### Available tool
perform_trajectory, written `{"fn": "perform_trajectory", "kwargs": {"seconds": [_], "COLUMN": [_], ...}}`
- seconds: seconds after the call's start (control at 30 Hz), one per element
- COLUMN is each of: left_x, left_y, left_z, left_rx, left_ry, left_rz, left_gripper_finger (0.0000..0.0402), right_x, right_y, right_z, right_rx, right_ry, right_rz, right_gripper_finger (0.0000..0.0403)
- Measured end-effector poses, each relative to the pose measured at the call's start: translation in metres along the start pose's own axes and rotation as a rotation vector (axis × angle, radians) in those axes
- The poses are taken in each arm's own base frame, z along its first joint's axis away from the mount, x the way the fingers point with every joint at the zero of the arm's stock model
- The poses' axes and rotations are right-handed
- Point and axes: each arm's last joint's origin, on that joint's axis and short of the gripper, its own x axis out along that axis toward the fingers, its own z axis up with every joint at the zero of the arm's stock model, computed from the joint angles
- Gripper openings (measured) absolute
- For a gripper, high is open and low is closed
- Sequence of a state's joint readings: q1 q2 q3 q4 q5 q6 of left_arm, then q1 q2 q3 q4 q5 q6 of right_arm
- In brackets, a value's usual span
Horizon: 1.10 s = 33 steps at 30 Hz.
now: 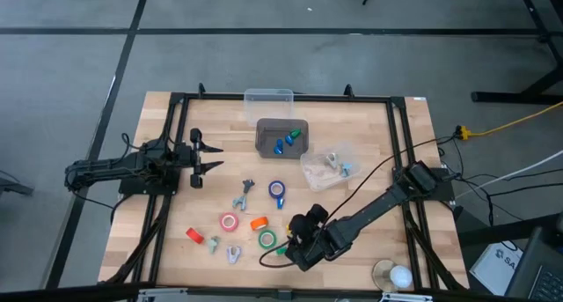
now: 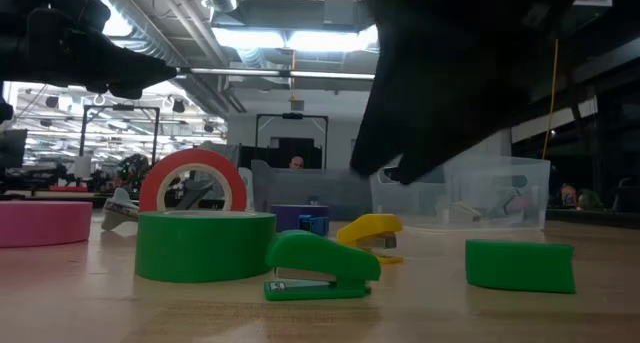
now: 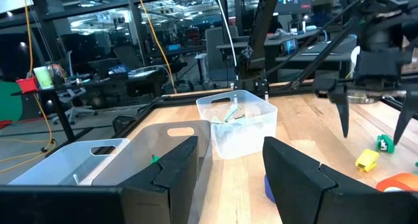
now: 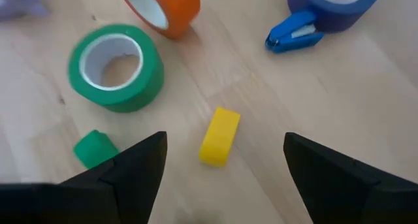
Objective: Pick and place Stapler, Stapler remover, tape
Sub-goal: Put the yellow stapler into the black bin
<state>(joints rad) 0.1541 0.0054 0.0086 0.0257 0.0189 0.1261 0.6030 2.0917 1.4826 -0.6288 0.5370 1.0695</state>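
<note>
1. The right hand (image 4: 222,168) is held low over the front of the light wooden table (image 1: 369,135), its dark fingers (image 4: 130,165) spread wide with nothing between them.
2. Straight below that gap, a small yellow block-shaped stapler (image 4: 219,136) lies flat on the table, touched by neither finger.
3. Near it a green ring-shaped tape roll with a pale core (image 4: 116,67) lies flat, an orange tape roll (image 4: 163,7) stands tilted on its edge beyond, and a small green piece (image 4: 95,149) is seen beside one finger.
4. A blue tape roll (image 4: 336,5) sits farther off, with a small blue stapler (image 4: 290,33) touching its side.
5. In the high view a red-pink tape roll (image 1: 230,222) lies left of the orange one, well apart from the right hand.
6. The left hand (image 1: 204,152) waits above the table's left side, fingers parted and empty.
7. In the low view a small green stapler (image 2: 320,266) carries a tiny label too small to be read; no other writing can be made out on the things.
</note>
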Motion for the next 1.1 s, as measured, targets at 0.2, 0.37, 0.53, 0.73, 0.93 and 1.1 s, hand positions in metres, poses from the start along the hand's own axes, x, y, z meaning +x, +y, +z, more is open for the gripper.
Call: {"fn": "perform_trajectory", "kwargs": {"seconds": [0.2,0.37,0.53,0.73,0.93,1.1], "left_x": [0.0,0.0,0.0,0.0,0.0,0.0], "left_y": [0.0,0.0,0.0,0.0,0.0,0.0], "left_z": [0.0,0.0,0.0,0.0,0.0,0.0], "left_rx": [0.0,0.0,0.0,0.0,0.0,0.0], "left_ry": [0.001,0.0,0.001,0.001,0.0,0.0], "left_rz": [0.0,0.0,0.0,0.0,0.0,0.0], "left_gripper_finger": [0.0169,0.0169,0.0169,0.0169,0.0169,0.0169], "right_x": [0.015,0.028,0.04,0.042,0.043,0.043], "right_y": [-0.004,-0.007,-0.009,-0.01,-0.012,-0.013], "right_z": [0.003,0.004,0.002,0.004,0.005,0.005], "right_rx": [0.019,0.024,0.031,0.085,0.159,0.152], "right_ry": [0.055,0.071,0.114,0.102,0.087,0.094], "right_rz": [-0.003,-0.028,-0.025,-0.039,-0.059,-0.063], "right_gripper_finger": [0.0312,0.0312,0.0312,0.0312,0.0284,0.0215]}}
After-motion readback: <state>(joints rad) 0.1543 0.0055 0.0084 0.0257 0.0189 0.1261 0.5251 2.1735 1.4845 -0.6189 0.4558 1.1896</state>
